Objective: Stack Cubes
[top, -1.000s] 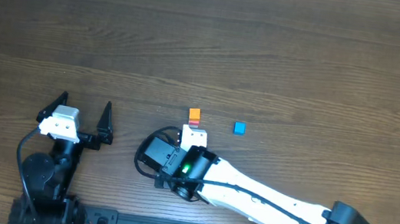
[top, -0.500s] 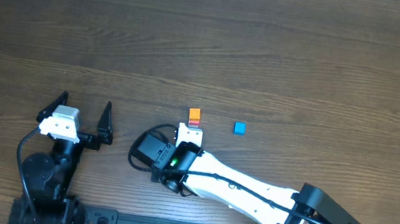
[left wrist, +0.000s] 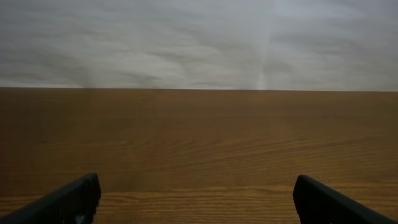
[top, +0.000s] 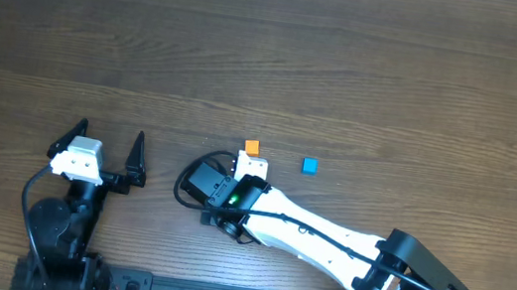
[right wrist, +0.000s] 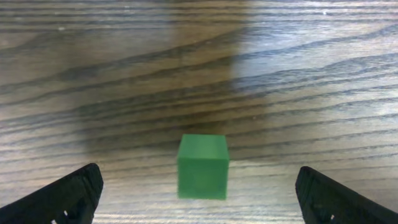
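A green cube (right wrist: 203,167) rests on the wooden table, between the fingertips of my right gripper (right wrist: 199,186), which is open and apart from the cube on both sides. In the top view the right arm's wrist (top: 251,169) hangs just in front of an orange cube (top: 252,147) and hides the green cube. A blue cube (top: 309,166) lies a little to the right of the orange one. My left gripper (top: 107,137) is open at the near left with nothing between its fingers (left wrist: 74,199).
The right arm (top: 325,244) lies slantwise across the near middle of the table. Bare wood table (top: 270,56) stretches across the far half and both sides. A pale wall (left wrist: 199,37) stands beyond the table's edge in the left wrist view.
The right arm's wrist has shifted slightly up the top view toward the orange cube, covering a red piece that showed just below it. The left arm has not moved.
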`<state>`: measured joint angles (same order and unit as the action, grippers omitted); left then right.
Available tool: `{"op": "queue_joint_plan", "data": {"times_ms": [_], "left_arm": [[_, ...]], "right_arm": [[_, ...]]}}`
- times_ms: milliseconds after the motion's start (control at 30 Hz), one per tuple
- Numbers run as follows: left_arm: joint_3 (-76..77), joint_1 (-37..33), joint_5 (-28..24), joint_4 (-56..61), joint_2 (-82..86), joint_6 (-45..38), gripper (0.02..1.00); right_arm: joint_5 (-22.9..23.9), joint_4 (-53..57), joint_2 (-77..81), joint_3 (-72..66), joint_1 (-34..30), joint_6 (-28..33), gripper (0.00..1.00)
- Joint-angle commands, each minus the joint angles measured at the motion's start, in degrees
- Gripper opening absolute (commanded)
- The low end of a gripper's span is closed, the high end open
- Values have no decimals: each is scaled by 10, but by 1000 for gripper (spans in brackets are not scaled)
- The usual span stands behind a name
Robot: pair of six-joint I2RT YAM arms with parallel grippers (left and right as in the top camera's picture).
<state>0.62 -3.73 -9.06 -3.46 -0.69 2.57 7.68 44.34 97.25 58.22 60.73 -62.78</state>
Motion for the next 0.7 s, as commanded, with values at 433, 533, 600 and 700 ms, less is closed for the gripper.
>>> {"op": "queue_joint_plan", "data": {"times_ms": [433, 533, 600, 700], "left_arm": [[-3, -3, -5, 0, 3, -8, 1000], [-3, -3, -5, 0, 3, -8, 1000], [-3, -3, -5, 0, 3, -8, 1000], [-3, -3, -5, 0, 3, -8, 1000]], "right_arm": [[8, -35, 6, -37, -3, 20, 917], [8, -49, 9, -37, -1, 43, 873], [8, -49, 13, -37, 1, 44, 851], [8, -49, 20, -37, 1, 50, 851]]}}
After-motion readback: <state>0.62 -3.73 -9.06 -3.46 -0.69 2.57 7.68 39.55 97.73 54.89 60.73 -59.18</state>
